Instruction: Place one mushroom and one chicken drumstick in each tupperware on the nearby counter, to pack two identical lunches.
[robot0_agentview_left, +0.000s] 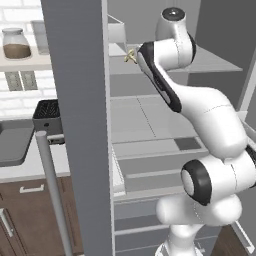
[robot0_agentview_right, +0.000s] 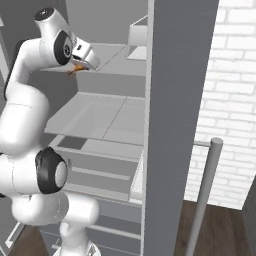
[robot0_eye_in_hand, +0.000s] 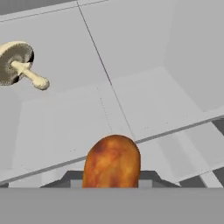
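On the far left of the left base view, a wall shelf (robot0_agentview_left: 25, 62) carries a glass jar (robot0_agentview_left: 16, 43) with brown contents. Below it a black slotted toaster (robot0_agentview_left: 47, 117) stands on the pale surface (robot0_agentview_left: 30, 167), just beside a dark grey tub (robot0_agentview_left: 14, 142) that seems to be a tupperware, though only part of it is in frame. Further right, the open fridge door (robot0_agentview_left: 80, 125) stands edge-on with its long silver handle (robot0_agentview_left: 52, 195). Inside, the white arm (robot0_agentview_left: 210, 125) reaches up to the upper fridge shelf (robot0_agentview_left: 220, 62), where a pale mushroom (robot0_agentview_left: 131, 56) lies just beside the wrist.

In the right base view the gripper (robot0_agentview_right: 82, 64) hangs over that same shelf with an orange-brown chicken drumstick (robot0_agentview_right: 75, 69) at its tip.

In the hand view the mushroom (robot0_eye_in_hand: 19, 63) lies on its side at upper left, gills and stem facing the camera, well apart from the drumstick (robot0_eye_in_hand: 113, 161). The drumstick's rounded end rises at bottom centre, the fingers clamped on it from either side; their tips are mostly hidden behind it.
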